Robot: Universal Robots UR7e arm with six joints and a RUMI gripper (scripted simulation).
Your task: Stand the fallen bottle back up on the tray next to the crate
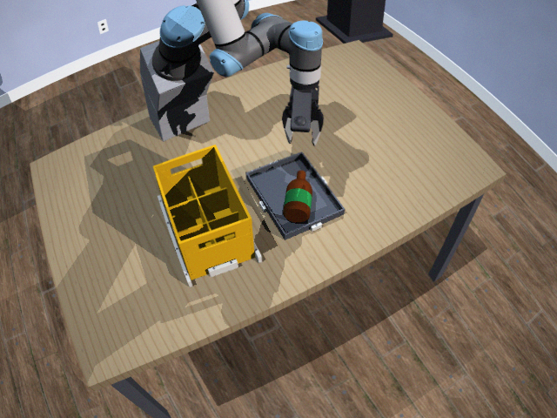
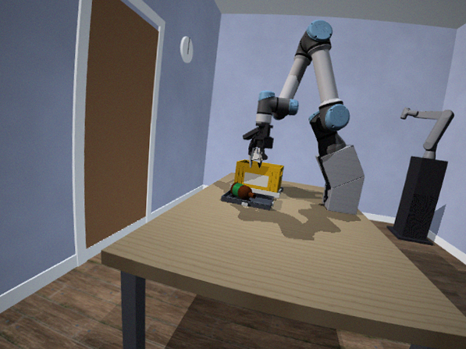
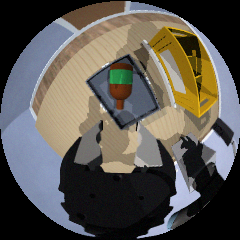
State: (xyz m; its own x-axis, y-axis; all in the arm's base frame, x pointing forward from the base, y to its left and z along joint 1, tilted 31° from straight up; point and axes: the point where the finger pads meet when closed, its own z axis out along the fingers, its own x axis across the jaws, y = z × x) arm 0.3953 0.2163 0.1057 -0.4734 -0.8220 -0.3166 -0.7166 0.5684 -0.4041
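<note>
The brown bottle with a green label (image 1: 298,198) lies on its side in the dark grey tray (image 1: 265,189), right of the yellow crate (image 1: 216,252). The gripper (image 1: 302,136) hangs above the tray's far edge, fingers (image 1: 316,136) partly spread, holding nothing. A round bottle may roll from a glancing grip, or the loose tray could skid across the wooden worktop (image 1: 405,148).

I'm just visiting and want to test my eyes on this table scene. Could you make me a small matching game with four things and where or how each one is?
Things:
1. bottle
2. crate
3. tray
4. gripper

States:
A. yellow, four compartments, nothing in them
B. dark grey and shallow, beside the crate
C. in the air above the table, fingers apart, holding nothing
D. brown with a green label, lying on its side

Pairs: 1-D, 2-A, 3-B, 4-C
</note>
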